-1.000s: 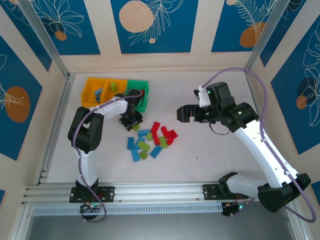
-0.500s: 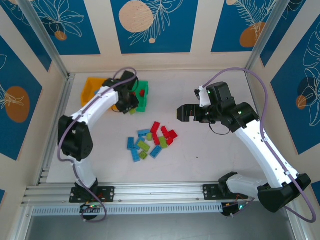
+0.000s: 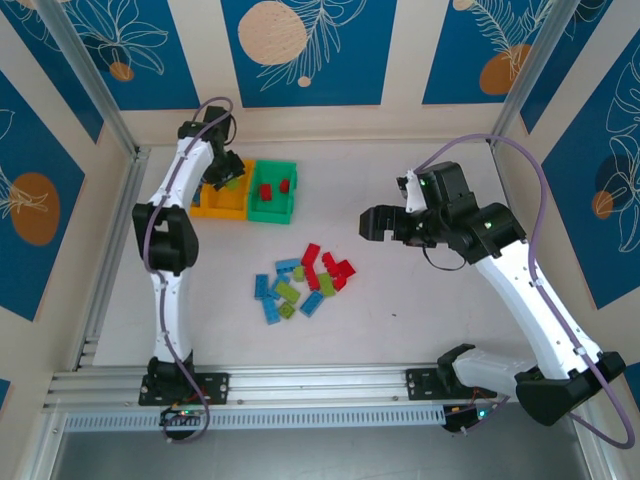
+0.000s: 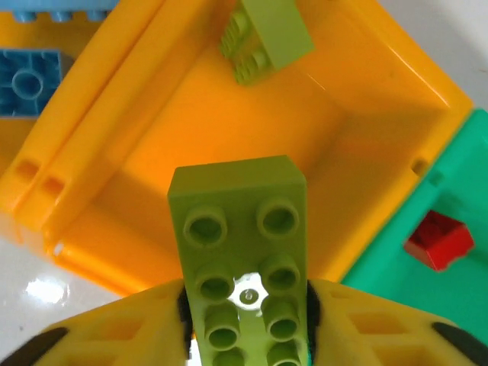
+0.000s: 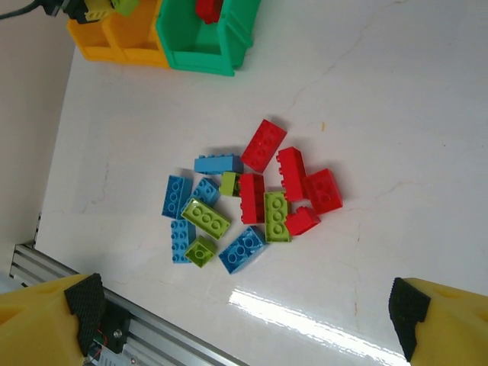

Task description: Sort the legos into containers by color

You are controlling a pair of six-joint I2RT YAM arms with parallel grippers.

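Judged the legos light, hard and rigid: moulded plastic, unlikely to give or crack under a squeeze, but glossy enough on the flat sides to slip or twist out of a shallow pinch. Best taken across the narrow width, pads flat on the two long sides and low on the body, never on the studded top.

Clamped a lime brick (image 4: 238,221) in just that way in the left hand (image 4: 245,320): two studs wide, pinched by its long sides, studs toward the wrist camera, hanging over the middle orange bin (image 4: 252,130). Found one more lime piece (image 4: 263,38) already lying in that bin, near its far wall. Noted blue bricks (image 4: 27,80) in the neighbouring orange bin (image 4: 84,53) and two red bricks (image 4: 438,240) in the green bin (image 4: 457,183) at the other end of the row.

Left on the white worktop (image 5: 396,114), well apart from the bins, a loose pile (image 5: 244,202) of red, light blue and lime pieces. Lay mostly flat, several touching one another, with little finger room between them. Reckoned the outlying red brick (image 5: 264,145), on the side of the pile nearest the bins, the easiest to take, its long sides seemingly free.

Spread the right hand (image 3: 372,222) wide, carrying nothing, poised above the worktop to the right of the pile.
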